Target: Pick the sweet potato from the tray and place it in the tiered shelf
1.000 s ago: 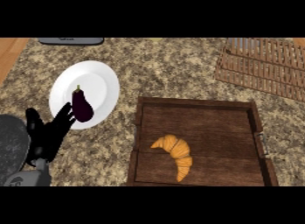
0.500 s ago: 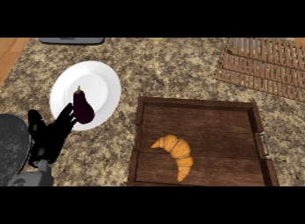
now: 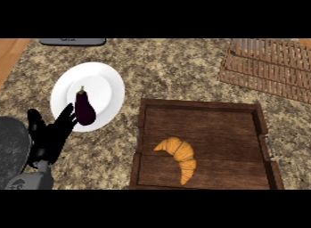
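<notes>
A dark wooden tray (image 3: 200, 111) lies on the counter at lower right, and the only thing in it is a golden croissant (image 3: 178, 152). No sweet potato shows in the head view. The slatted wooden tiered shelf (image 3: 276, 69) stands at the upper right. My left hand (image 3: 51, 133) is at the lower left, open with fingers pointing to the upper right, its tips over the lower rim of a white plate (image 3: 105, 87). My right hand does not show.
A dark purple eggplant (image 3: 84, 107) lies on the white plate, just right of my left fingers. A grey object (image 3: 72, 41) sits at the counter's far edge. Wooden floor (image 3: 3, 55) shows beyond the counter's left edge.
</notes>
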`<state>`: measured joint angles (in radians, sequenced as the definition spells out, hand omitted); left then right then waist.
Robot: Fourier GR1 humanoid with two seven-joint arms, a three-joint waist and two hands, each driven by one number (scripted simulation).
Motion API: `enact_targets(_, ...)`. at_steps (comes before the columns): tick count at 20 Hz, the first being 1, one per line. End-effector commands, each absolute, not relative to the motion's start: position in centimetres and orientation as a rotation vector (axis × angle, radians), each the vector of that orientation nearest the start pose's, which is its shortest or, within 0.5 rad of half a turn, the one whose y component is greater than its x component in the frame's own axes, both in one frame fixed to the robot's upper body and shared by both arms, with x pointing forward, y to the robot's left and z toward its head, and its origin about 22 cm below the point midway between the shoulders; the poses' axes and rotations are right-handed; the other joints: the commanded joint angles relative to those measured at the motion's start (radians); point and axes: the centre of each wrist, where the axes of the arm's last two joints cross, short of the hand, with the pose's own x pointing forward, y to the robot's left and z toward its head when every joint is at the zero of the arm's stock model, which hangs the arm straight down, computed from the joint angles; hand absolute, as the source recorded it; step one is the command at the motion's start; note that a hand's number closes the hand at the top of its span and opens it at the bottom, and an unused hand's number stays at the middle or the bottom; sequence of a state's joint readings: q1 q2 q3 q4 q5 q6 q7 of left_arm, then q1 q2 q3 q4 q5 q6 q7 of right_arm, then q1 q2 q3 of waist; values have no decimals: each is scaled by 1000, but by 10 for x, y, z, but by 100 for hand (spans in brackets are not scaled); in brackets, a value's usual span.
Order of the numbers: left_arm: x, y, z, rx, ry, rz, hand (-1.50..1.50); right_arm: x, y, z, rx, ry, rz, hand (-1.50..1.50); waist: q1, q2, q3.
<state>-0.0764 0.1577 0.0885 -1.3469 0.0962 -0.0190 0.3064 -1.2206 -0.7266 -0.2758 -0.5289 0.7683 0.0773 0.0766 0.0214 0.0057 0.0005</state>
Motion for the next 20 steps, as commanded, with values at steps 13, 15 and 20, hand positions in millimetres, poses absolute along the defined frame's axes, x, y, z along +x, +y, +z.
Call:
enact_targets(13,247,294,-32,77,-1110,28,0,418,-409,332,-782,-1640,-101,-150,-3,-1,0)
enact_targets(15,252,288,-33,90,-1113,30,0,413,-423,324,-752,-1661,-183,-150,-8,1,0)
enact_targets(20,247,277,-36,100,-1131,28,0,403,-436,339,-810,-1674,-387,-150,-1,1,0)
